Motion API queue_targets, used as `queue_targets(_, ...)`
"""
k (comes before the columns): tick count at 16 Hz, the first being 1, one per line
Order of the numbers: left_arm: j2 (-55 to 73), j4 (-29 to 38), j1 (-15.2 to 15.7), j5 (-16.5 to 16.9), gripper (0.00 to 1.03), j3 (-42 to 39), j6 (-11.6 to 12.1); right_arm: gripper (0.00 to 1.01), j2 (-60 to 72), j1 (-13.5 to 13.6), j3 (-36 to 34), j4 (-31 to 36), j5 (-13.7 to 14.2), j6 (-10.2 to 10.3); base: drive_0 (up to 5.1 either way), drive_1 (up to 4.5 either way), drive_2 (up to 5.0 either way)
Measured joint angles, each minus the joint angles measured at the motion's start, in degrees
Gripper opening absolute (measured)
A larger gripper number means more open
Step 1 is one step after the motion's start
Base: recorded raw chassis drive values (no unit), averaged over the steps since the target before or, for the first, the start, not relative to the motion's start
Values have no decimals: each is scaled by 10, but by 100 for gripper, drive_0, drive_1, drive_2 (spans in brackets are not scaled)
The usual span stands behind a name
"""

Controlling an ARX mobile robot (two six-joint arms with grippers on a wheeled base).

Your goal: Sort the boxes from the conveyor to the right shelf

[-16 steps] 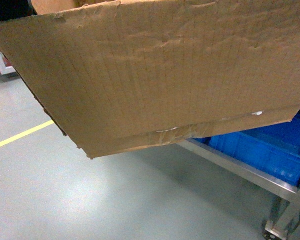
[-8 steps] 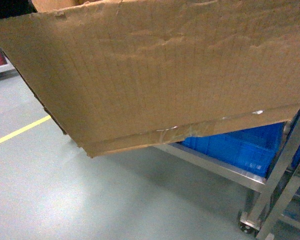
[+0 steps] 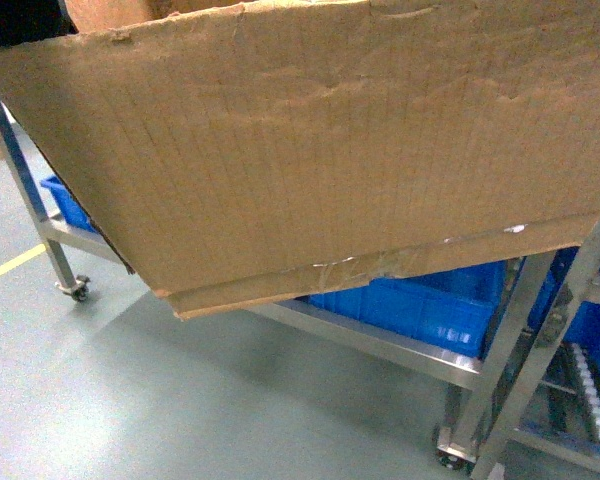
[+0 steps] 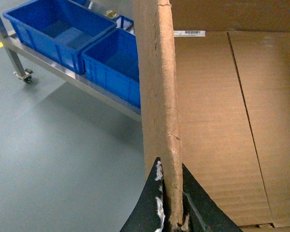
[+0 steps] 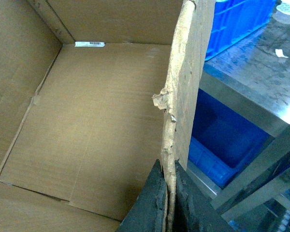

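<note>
A large brown cardboard box (image 3: 330, 150) fills the top of the head view, held off the floor, with wrinkled tape along its bottom seam. It hides both grippers there. In the left wrist view my left gripper (image 4: 170, 198) is shut on the box's left wall (image 4: 159, 96). My right gripper (image 5: 168, 193) is shut on the ragged right wall (image 5: 183, 87). The box's inside is empty. The steel right shelf (image 3: 540, 330) with white roller wheels (image 3: 592, 405) stands at the lower right, below and behind the box. The conveyor is out of view.
Blue plastic crates (image 3: 420, 300) sit on a wheeled steel rack (image 3: 380, 345) behind the box, also seen as crates (image 4: 58, 29) in the left wrist view. A caster (image 3: 75, 290) stands on the grey floor. A yellow floor line (image 3: 5, 265) runs at the left edge.
The steel racks and blue crates have slid leftward across the head view, and the roller shelf has come into sight at the right. The box stays gripped the same way.
</note>
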Motion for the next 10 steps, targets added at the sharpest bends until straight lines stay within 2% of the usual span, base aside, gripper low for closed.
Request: queue_targets(10,0,1,0,0,2,0,0,2,0,0,0,0,0,0,-137,-137,-137)
